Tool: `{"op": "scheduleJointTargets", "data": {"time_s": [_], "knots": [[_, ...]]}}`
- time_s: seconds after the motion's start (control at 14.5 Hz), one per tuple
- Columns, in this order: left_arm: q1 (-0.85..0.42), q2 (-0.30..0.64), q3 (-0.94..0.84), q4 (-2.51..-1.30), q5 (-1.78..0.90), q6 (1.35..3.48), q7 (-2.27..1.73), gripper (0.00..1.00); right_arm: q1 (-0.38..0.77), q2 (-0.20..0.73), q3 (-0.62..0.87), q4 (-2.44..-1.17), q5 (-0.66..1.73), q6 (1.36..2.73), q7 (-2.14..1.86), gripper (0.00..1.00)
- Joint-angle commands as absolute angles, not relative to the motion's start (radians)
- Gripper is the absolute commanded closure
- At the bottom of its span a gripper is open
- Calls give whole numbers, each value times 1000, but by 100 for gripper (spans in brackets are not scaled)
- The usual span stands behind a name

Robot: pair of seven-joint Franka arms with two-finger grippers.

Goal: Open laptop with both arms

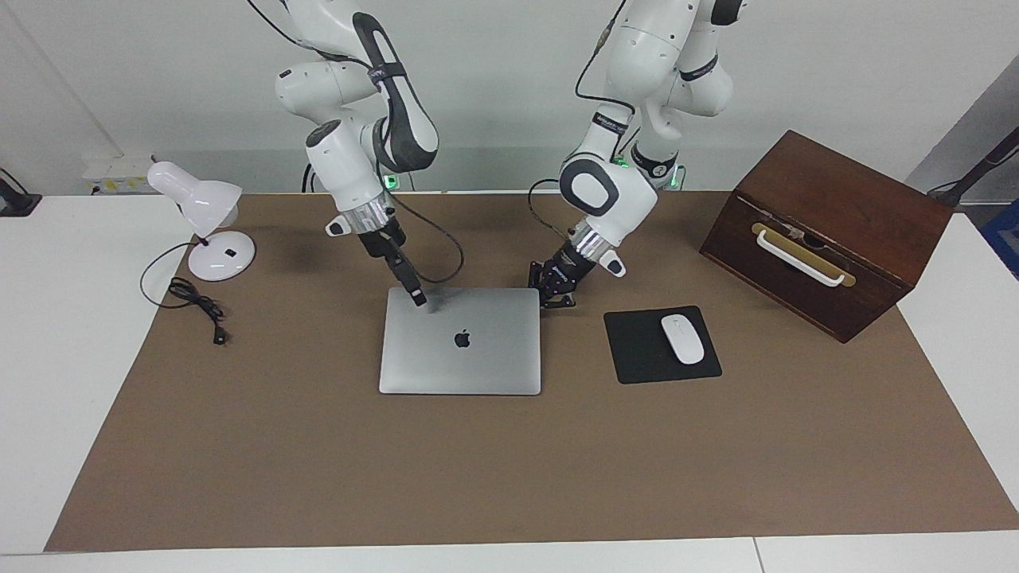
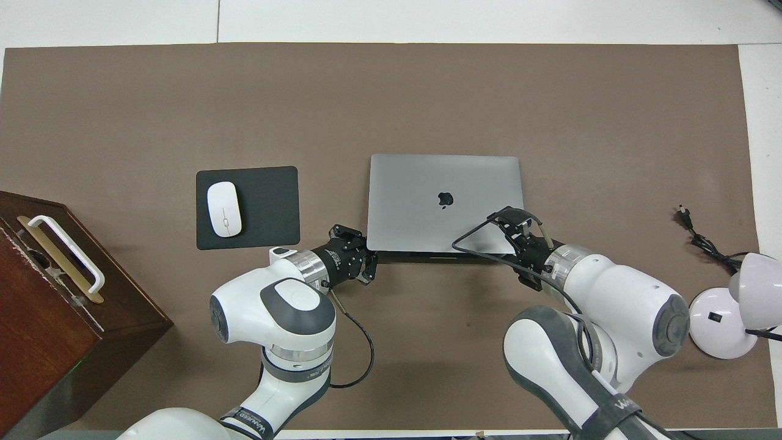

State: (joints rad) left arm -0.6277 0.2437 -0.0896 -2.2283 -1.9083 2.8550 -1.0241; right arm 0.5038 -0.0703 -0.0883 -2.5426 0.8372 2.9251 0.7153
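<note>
One slightly open thin silver-grey laptop (image 1: pixel 460 341) lies mid-mat beside one black mouse pad (image 1: pixel 661 344) bearing one white mouse (image 1: pixel 683 339). Two black grippers: left gripper (image 1: pixel 555 293), fingers together, at its corner; right gripper (image 1: pixel 417 299), fingers apart, over the lid.

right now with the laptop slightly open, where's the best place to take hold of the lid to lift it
Probably the lid's edge nearest the robots, coming in low from the robots' end. The laptop lies slightly open on the mat, so only that thin edge offers a lip. The left hand, shut, sits at the corner there; the right hand, open, is over the other corner.
</note>
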Motion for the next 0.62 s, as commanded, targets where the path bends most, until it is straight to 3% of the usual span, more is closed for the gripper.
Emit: {"op": "scheduleJointTargets", "data": {"time_s": [0.0,0.55], "knots": [[-647,284,-80,-2214,-1936,2878,-1000,100,512,-45,-113,-2510,867,2942,661,0],[-646,284,-80,-2214,-1936,2878,-1000,100,520,-35,-112,-2480,868,2977,663,0]]}}
